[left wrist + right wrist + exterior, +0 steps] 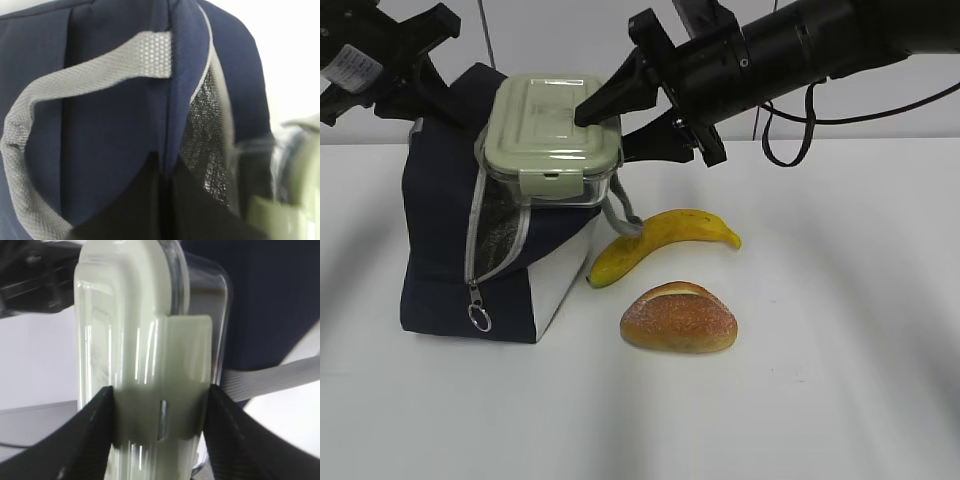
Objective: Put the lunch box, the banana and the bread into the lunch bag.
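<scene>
White tabletop [840, 400] and pale wall panels frame the scene. At left stands the lunch bag [445, 250], its zipper open and its silver lining showing. The right end effector [605, 130] pinches the lunch box [552, 135] by the clip-side end, one finger on the lid and one under the glass, and holds it over the mouth of the bag. The right wrist view shows both fingers pressed flat against the box's two faces.

The left end effector [380, 60] grips the cloth at the bag's upper left edge. Its wrist view shows only dark finger shapes against the navy fabric near a grey strap handle [45, 95].

The box looks rigid, fairly heavy and slick. Glass would likely crack if dropped, so a firm squeeze across lid and base seems right. The bag is soft and may fold inward.

The banana [660, 240] lies just beside the bag, and the bread [678, 318] lies near it in front. Both probably bruise or dent easily, so a light mid-body pinch should suit them.
</scene>
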Motion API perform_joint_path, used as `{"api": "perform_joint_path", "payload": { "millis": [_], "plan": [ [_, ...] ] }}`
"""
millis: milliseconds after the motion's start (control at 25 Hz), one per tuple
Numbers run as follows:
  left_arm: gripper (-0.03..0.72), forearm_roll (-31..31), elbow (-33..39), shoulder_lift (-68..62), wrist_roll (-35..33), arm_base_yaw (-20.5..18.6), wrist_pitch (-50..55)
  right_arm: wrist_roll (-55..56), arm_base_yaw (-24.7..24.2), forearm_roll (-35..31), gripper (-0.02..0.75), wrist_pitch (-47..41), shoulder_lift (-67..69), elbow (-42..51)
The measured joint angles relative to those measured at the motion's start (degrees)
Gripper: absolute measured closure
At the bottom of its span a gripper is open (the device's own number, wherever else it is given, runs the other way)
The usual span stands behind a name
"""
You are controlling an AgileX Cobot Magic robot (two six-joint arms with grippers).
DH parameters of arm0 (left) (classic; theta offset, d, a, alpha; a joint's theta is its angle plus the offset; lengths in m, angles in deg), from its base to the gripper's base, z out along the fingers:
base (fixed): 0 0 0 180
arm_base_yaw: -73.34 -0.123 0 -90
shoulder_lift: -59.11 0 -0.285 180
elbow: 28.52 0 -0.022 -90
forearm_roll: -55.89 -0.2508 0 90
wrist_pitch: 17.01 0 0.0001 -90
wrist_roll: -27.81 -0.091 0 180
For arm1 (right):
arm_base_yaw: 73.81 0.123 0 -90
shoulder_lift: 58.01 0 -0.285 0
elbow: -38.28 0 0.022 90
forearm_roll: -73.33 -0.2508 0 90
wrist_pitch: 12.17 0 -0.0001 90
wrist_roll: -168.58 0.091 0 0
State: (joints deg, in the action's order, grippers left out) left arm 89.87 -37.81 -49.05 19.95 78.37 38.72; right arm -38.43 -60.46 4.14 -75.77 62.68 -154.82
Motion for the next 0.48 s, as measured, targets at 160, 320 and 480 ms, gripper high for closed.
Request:
{"api": "perform_joint_path", "payload": {
  "millis": [160, 320, 480],
  "plan": [
    [0.691, 0.1, 0.0, 0.0, 0.0, 0.0, 0.3, 0.3, 0.0, 1.8, 0.345, 3.7, 0.6, 0.0],
    [0.691, 0.2, 0.0, 0.0, 0.0, 0.0, 0.6, 1.8, 0.6, 5.1, 0.345, 6.6, 0.7, -0.1],
    [0.691, 0.2, 0.0, 0.0, 0.0, 0.0, 0.9, 4.9, 2.7, 11.0, 0.345, 9.3, 0.7, -0.1]
  ]
}}
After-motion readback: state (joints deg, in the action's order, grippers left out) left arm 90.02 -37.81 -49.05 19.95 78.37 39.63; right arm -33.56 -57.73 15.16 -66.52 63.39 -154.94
